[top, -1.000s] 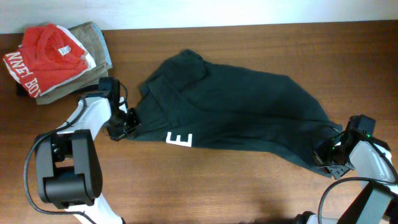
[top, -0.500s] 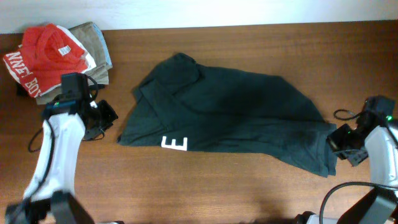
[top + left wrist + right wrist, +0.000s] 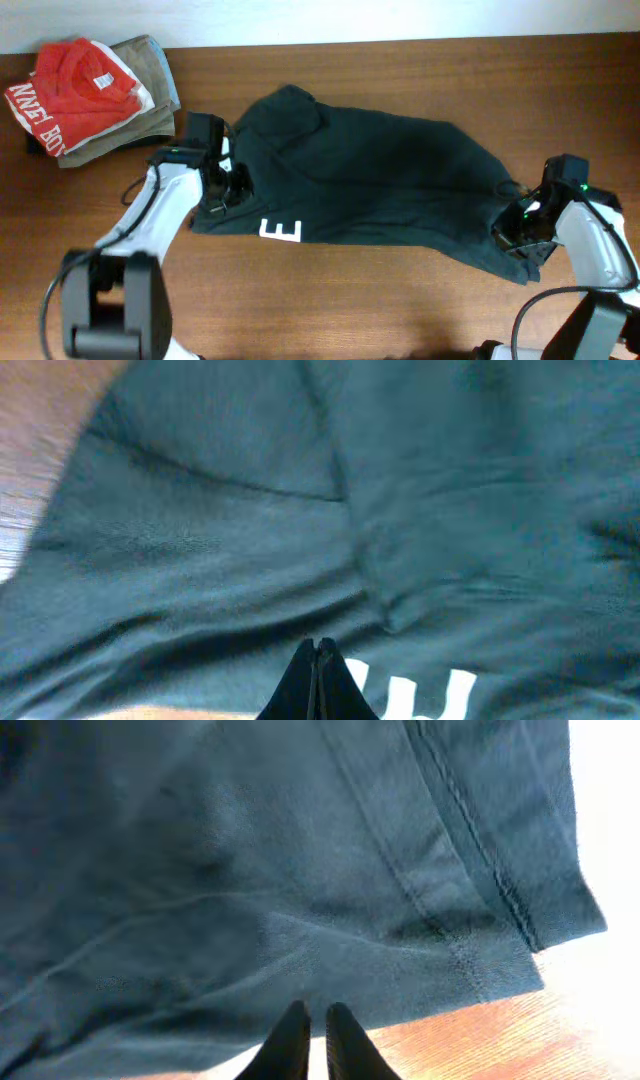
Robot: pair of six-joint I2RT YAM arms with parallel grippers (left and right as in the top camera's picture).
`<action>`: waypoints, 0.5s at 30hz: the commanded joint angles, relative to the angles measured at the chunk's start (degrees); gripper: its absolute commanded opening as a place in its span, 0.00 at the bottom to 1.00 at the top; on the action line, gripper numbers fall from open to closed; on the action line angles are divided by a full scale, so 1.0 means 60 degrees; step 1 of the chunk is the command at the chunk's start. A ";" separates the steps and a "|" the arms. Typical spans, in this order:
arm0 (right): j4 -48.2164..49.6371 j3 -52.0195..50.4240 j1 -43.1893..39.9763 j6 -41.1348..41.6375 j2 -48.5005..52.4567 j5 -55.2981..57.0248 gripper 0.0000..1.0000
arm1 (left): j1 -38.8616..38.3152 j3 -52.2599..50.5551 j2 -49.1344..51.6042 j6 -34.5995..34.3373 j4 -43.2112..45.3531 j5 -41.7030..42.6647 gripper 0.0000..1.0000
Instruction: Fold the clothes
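Note:
The dark green-black T-shirt [image 3: 370, 180] lies crumpled and spread across the middle of the table, with a white letter E [image 3: 282, 231] showing at its front edge. My left gripper [image 3: 220, 193] is over the shirt's left edge. In the left wrist view its jaws [image 3: 318, 647] are shut, tips pressed together just above the fabric [image 3: 250, 540] and the white letters [image 3: 430, 695]. My right gripper [image 3: 512, 232] is at the shirt's right end. In the right wrist view its jaws [image 3: 310, 1012] are nearly together over the hem [image 3: 250, 870], with nothing seen between them.
A red shirt with white lettering [image 3: 70, 85] lies on a folded khaki garment [image 3: 150, 60] at the back left corner. Bare wooden table [image 3: 350, 310] runs along the front, below the shirt. The table's back edge meets a white wall.
Half a second ago both arms were swung outward, off the shirt. Now both grippers are back at the shirt's left and right edges. The shirt lies much as before.

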 commanded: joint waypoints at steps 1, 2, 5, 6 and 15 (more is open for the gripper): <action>0.0306 -0.0288 0.0069 0.0182 0.0219 -0.0062 0.11 | 0.0098 0.0000 0.0783 0.0182 -0.0106 -0.0353 0.01; 0.0357 -0.0331 0.0069 0.0182 0.0306 -0.0066 0.10 | 0.0113 0.0000 0.0911 0.0182 -0.0102 -0.0353 0.01; 0.0597 -0.0492 0.0069 0.0514 0.0688 -0.0095 0.04 | 0.0124 0.0000 0.1224 0.0182 -0.0015 -0.0361 0.01; 0.0780 -0.0568 0.0069 0.0510 0.0841 -0.0102 0.04 | 0.0124 0.0000 0.1341 0.0175 -0.0007 -0.0561 0.01; 0.1617 -0.0736 0.0044 0.0758 0.2251 -0.0127 0.04 | 0.0124 -0.0015 0.1537 -0.0255 -0.0288 -0.1508 0.01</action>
